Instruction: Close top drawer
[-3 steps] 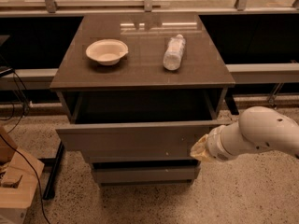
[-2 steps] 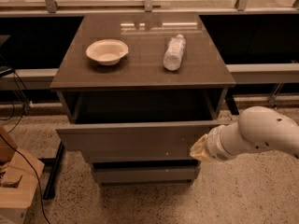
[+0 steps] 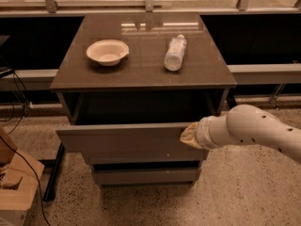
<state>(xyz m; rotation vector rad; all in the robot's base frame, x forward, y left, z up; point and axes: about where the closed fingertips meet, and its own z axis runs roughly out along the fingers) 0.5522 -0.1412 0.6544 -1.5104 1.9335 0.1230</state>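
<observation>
Camera view: claw (image 3: 188,135), state unclear, touches right front of open top drawer (image 3: 122,142); bowl (image 3: 107,52), bottle (image 3: 175,53) on cabinet (image 3: 141,76).

arm (image 3: 254,128): extends leftward from right edge | gripper (image 3: 189,135): right of centre

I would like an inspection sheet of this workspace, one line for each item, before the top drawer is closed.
Surface: brown cabinet top, carrying two things.
Job's things: top drawer pulled out; its inside is too dark to tell the contents.
Clutter: white bowl upright on the left; plastic bottle lying on its side on the right.
Grippers: gripper at the right end of the top drawer's front.
Cables: black cables hanging at the left.
Surroundings: speckled floor; cardboard box at lower left; lower drawer shut.
</observation>
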